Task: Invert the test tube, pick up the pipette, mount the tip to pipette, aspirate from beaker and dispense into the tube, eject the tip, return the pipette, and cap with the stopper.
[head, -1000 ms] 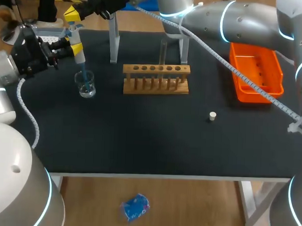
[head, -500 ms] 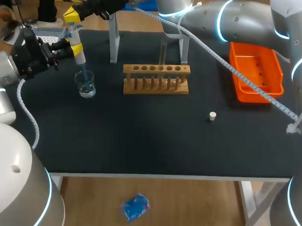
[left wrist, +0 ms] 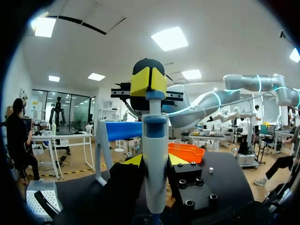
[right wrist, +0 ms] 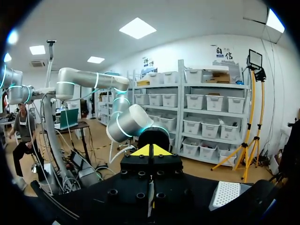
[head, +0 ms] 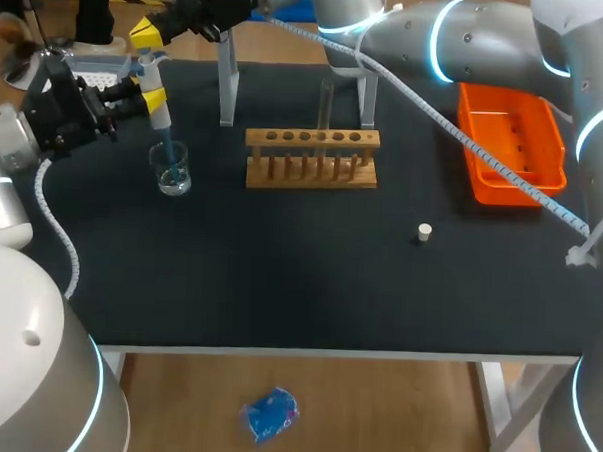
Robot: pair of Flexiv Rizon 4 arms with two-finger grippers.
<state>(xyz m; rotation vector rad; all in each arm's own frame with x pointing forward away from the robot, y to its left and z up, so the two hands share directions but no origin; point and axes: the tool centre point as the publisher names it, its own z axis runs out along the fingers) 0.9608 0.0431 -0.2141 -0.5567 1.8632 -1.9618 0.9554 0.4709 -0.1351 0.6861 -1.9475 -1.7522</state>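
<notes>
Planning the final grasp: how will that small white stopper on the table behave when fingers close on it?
The stopper is tiny, so it is probably very light, and a finger touching first may skid it. It looks round, so if tipped over it could roll, and nothing stands near it on the table to stop it.

Head camera looks down, left wrist (close, level); both show pipette (left wrist: pixel 154 159).
</notes>
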